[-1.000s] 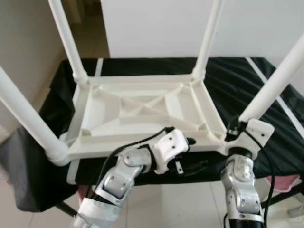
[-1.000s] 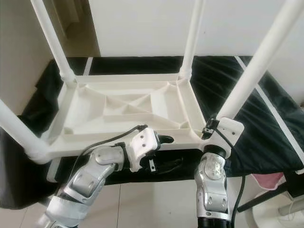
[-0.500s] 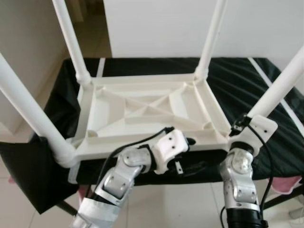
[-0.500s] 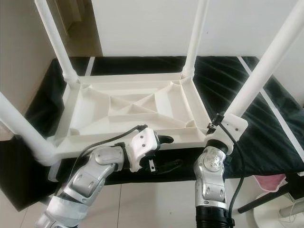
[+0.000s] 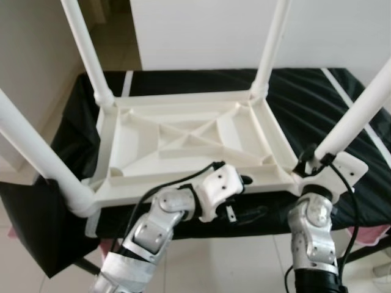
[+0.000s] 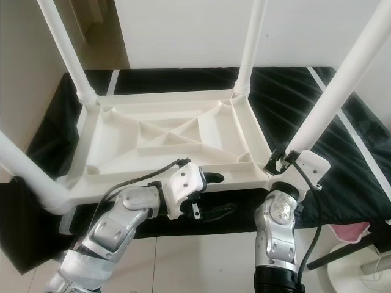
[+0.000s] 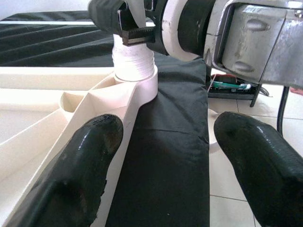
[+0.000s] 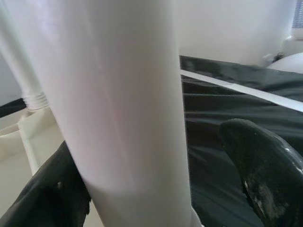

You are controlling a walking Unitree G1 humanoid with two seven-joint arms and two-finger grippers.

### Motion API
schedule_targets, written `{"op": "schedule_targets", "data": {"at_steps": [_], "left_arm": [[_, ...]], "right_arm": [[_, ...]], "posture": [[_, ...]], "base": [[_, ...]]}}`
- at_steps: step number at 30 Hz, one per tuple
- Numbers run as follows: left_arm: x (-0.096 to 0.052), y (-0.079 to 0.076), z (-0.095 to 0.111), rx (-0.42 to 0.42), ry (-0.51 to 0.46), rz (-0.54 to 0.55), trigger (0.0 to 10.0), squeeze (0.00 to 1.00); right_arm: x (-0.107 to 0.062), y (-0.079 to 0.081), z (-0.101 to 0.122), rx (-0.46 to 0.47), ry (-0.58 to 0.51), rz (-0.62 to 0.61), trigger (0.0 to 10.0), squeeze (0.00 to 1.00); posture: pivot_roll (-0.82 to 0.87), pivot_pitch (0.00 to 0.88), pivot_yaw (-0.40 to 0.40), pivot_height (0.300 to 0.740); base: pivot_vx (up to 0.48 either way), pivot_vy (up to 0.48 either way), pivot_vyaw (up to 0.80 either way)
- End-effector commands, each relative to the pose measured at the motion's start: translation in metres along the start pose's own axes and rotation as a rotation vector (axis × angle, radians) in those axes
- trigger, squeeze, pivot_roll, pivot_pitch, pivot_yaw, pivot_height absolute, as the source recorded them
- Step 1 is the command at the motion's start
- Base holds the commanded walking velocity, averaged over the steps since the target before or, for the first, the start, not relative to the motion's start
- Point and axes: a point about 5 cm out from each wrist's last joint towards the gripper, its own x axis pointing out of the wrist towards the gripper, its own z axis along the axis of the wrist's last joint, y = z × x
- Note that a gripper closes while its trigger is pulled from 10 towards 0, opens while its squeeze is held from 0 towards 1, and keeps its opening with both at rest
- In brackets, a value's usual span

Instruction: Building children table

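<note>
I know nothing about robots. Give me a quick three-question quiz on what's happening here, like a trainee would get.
1. True or false: the table stands upright on its legs.
2. How many legs are fitted? A two, B three, C four.
3. Fill in: the right gripper is at the near right leg; the left gripper, at the table's near edge, is ___ (open or shut).

Key: 1 false, it lies upside down with its legs pointing up; 2 C; 3 open.

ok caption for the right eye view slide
Right gripper at the near-right leg of the upturned white table; left gripper by its front edge.
</note>
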Motion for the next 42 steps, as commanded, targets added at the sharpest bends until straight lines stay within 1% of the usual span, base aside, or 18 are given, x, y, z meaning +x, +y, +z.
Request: {"op": "schedule_targets", "data": {"at_steps": [1, 4, 7, 8, 10, 11, 13, 14, 15, 16, 20, 24, 26, 28, 33, 35, 38, 42], "left_arm": [[0.004, 0.002, 0.0, 0.004, 0.001, 0.041, 10.0, 0.0], [0.008, 0.003, 0.002, 0.033, -0.003, 0.057, 10.0, 0.0], [0.01, 0.004, 0.003, 0.034, -0.011, 0.077, 10.0, 0.0], [0.013, 0.006, 0.004, 0.036, -0.014, 0.103, 10.0, 0.0], [0.013, 0.006, 0.004, 0.036, -0.014, 0.103, 10.0, 0.0], [0.016, 0.006, 0.005, 0.033, -0.017, 0.117, 10.0, 0.0], [0.016, 0.006, 0.005, 0.033, -0.017, 0.117, 10.0, 0.0], [0.018, 0.006, 0.006, 0.039, -0.018, 0.127, 10.0, 0.0], [0.018, 0.006, 0.006, 0.039, -0.018, 0.127, 10.0, 0.0], [0.019, 0.005, 0.006, 0.048, -0.016, 0.131, 10.0, 0.0], [0.02, 0.005, 0.006, 0.055, -0.014, 0.133, 10.0, 0.0], [0.022, 0.005, 0.006, 0.073, -0.001, 0.151, 10.0, 0.0], [0.022, 0.005, 0.006, 0.073, -0.001, 0.151, 10.0, 0.0], [0.023, 0.005, 0.007, 0.083, -0.002, 0.15, 10.0, 0.0], [0.024, 0.006, 0.008, 0.103, -0.003, 0.15, 10.0, 0.0], [0.023, 0.008, 0.01, 0.116, -0.002, 0.159, 10.0, 0.0], [0.021, 0.01, 0.01, 0.12, 0.003, 0.17, 10.0, 0.0], [0.019, 0.011, 0.01, 0.122, 0.006, 0.175, 10.0, 0.0]], "right_arm": [[0.001, -0.008, -0.006, -0.004, 0.033, 0.056, 10.0, 0.0], [0.007, -0.017, -0.007, -0.04, 0.044, 0.167, 10.0, 0.0], [0.01, -0.019, -0.007, -0.056, 0.046, 0.212, 10.0, 0.0], [0.013, -0.021, -0.007, -0.076, 0.049, 0.264, 10.0, 0.0], [0.013, -0.021, -0.007, -0.076, 0.049, 0.264, 10.0, 0.0], [0.015, -0.023, -0.008, -0.09, 0.062, 0.326, 10.0, 0.0], [0.015, -0.023, -0.008, -0.09, 0.062, 0.326, 10.0, 0.0], [0.017, -0.025, -0.01, -0.101, 0.08, 0.387, 10.0, 0.0], [0.017, -0.025, -0.01, -0.101, 0.08, 0.387, 10.0, 0.0], [0.017, -0.027, -0.012, -0.121, 0.097, 0.443, 10.0, 0.0], [0.017, -0.029, -0.014, -0.132, 0.114, 0.482, 10.0, 0.0], [0.025, -0.035, -0.018, -0.208, 0.153, 0.634, 10.0, 0.0], [0.025, -0.035, -0.018, -0.208, 0.153, 0.634, 10.0, 0.0], [0.032, -0.031, -0.016, -0.218, 0.149, 0.692, 10.0, 0.0], [0.039, -0.026, -0.014, -0.227, 0.149, 0.741, 10.0, 0.0], [0.043, -0.021, -0.013, -0.237, 0.15, 0.795, 10.0, 0.0], [0.047, -0.016, -0.009, -0.252, 0.142, 0.848, 10.0, 0.0], [0.048, -0.014, -0.008, -0.26, 0.142, 0.868, 10.0, 0.0]], "posture": [[-0.07, 0.03, 0.009, 0.74], [-0.08, 0.027, 0.012, 0.74], [-0.08, 0.026, 0.015, 0.74], [-0.09, 0.026, 0.015, 0.74], [-0.09, 0.026, 0.015, 0.74], [-0.09, 0.028, 0.017, 0.74], [-0.09, 0.028, 0.017, 0.74], [-0.1, 0.032, 0.02, 0.74], [-0.1, 0.032, 0.02, 0.74], [-0.1, 0.033, 0.02, 0.74], [-0.1, 0.037, 0.021, 0.74], [-0.11, 0.042, 0.031, 0.74], [-0.11, 0.042, 0.031, 0.74], [-0.12, 0.045, 0.037, 0.74], [-0.11, 0.046, 0.043, 0.74], [-0.11, 0.048, 0.043, 0.74], [-0.09, 0.053, 0.04, 0.74], [-0.08, 0.057, 0.037, 0.74]], "base": [[0.0, 0.0, 0.0], [0.0, 0.0, 0.0], [0.0, 0.0, 0.0], [0.0, 0.0, 0.0], [0.0, 0.0, 0.0], [0.0, 0.0, 0.0], [0.0, 0.0, 0.0], [0.0, 0.0, 0.0], [0.0, 0.0, 0.0], [0.0, 0.0, 0.0], [0.0, 0.0, 0.0], [0.0, 0.0, 0.0], [0.0, 0.0, 0.0], [0.0, 0.0, 0.0], [0.0, 0.0, 0.0], [0.0, 0.0, 0.0], [0.0, 0.0, 0.0], [0.0, 0.0, 0.0]]}}
